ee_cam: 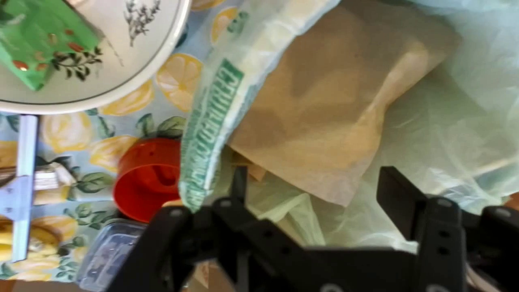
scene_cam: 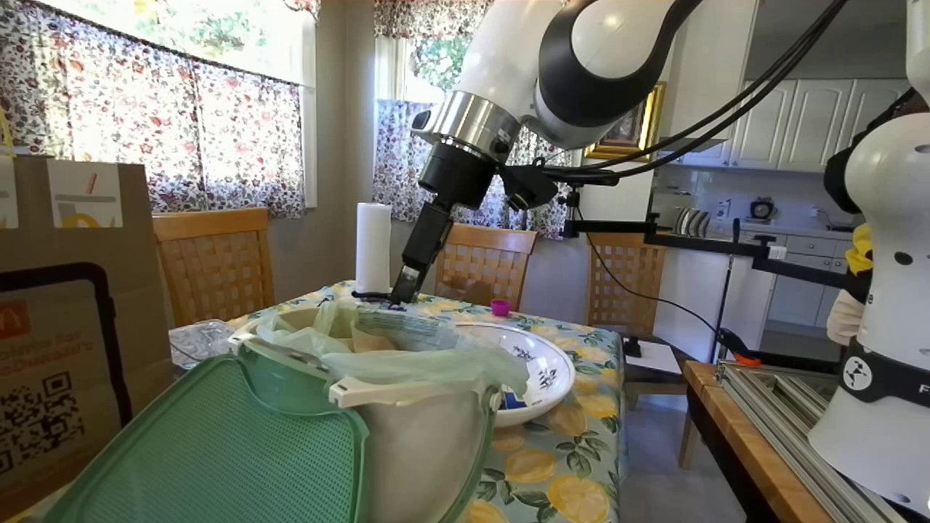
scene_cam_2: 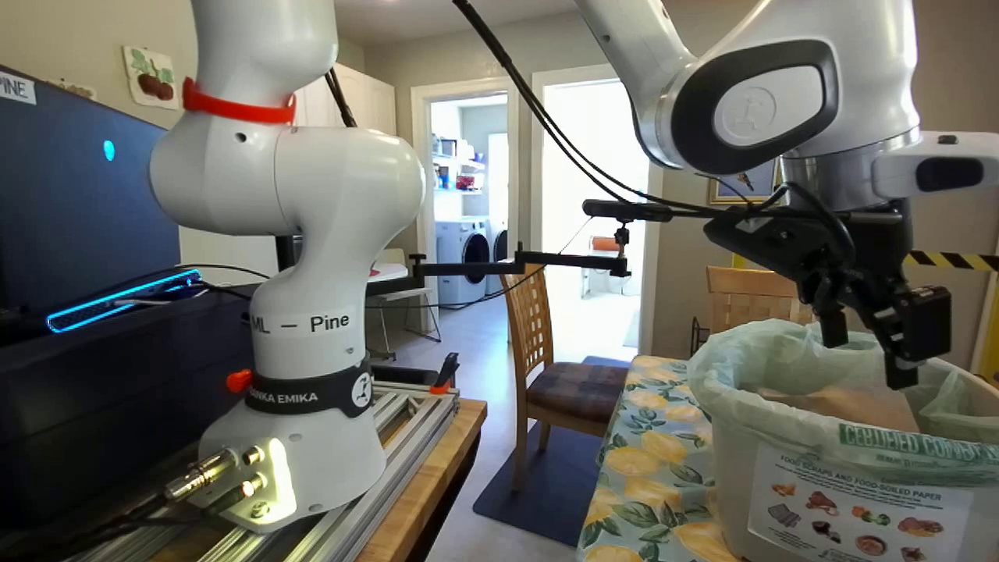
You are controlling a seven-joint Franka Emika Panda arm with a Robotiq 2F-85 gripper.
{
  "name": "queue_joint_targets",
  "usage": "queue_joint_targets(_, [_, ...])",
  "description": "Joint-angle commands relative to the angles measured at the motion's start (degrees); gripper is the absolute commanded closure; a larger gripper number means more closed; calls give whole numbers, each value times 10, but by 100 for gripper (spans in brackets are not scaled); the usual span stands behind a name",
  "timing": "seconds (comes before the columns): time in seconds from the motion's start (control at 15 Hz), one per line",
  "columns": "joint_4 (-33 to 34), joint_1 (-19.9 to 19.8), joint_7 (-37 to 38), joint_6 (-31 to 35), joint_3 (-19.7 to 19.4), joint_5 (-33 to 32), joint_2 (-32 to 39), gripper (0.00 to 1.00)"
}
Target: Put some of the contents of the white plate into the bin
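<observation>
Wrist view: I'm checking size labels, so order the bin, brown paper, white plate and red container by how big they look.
1. Bin
2. Brown paper and white plate: unsure, the frame crops the plate
3. Red container

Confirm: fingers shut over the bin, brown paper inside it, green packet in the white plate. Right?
Not quite: the fingers are open, not shut; the wrist view shows a wide gap between their tips. The rest holds: they hang over the bin, brown paper is inside it, and the green packet is in the white plate.
</observation>
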Motion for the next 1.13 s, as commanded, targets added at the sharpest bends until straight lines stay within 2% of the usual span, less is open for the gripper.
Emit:
queue_joint_targets(0.0, [-35, -8, 48, 11, -14, -5, 107, 0])
queue_joint_targets(0.2, [-64, -19, 75, 4, -25, 0, 174, 0])
queue_joint_targets(0.27, [-74, -128, 82, -1, 78, 8, 198, 0])
queue_joint_targets(0.33, [-79, -153, 92, -4, 100, 14, 220, 0])
queue_joint_targets(0.4, [-83, -85, 110, -8, 29, 14, 239, 0])
queue_joint_targets(0.47, [-88, -99, 123, -17, 39, 19, 258, 0])
queue_joint_targets(0.73, [-117, -80, 167, -10, 4, 36, 314, 0])
queue_joint_targets(0.8, [-96, -100, 146, -18, 22, 17, 274, 0])
queue_joint_targets(1.07, [-106, -92, 160, -18, 12, 23, 305, 0])
